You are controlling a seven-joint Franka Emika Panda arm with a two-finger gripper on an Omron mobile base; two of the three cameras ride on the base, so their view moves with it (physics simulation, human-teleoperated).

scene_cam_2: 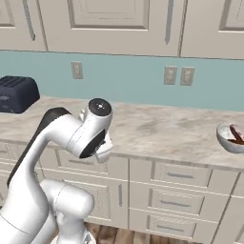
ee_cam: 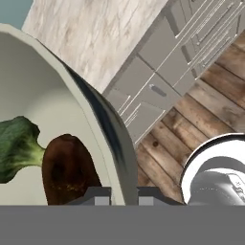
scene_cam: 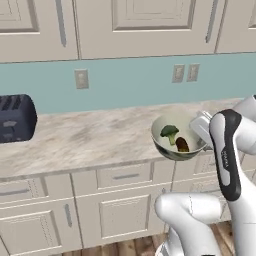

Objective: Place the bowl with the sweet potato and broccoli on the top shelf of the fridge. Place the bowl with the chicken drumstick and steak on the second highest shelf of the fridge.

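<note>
At right of the left base view, the arm hides the tool [ee_cam: 118,195], clamped on the bowl [scene_cam: 165,146] rim, broccoli [scene_cam: 169,132] and sweet potato [scene_cam: 182,144] inside.

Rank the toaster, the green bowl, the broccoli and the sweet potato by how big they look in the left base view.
1. Bowl with sweet potato and broccoli, though it sits nearer the camera.
2. Toaster, partly cut off at the picture's edge, so unsure against the bowl.
3. Broccoli.
4. Sweet potato, only slightly smaller.

Open counter, obstacles only at the ends

Marble counter [scene_cam_2: 157,128] lies bare mid-span; toaster [scene_cam: 15,119] blocks its left end, bowl with steak [scene_cam_2: 232,137] crowds the right edge, and upper cabinets [scene_cam: 135,27] overhang.
</note>
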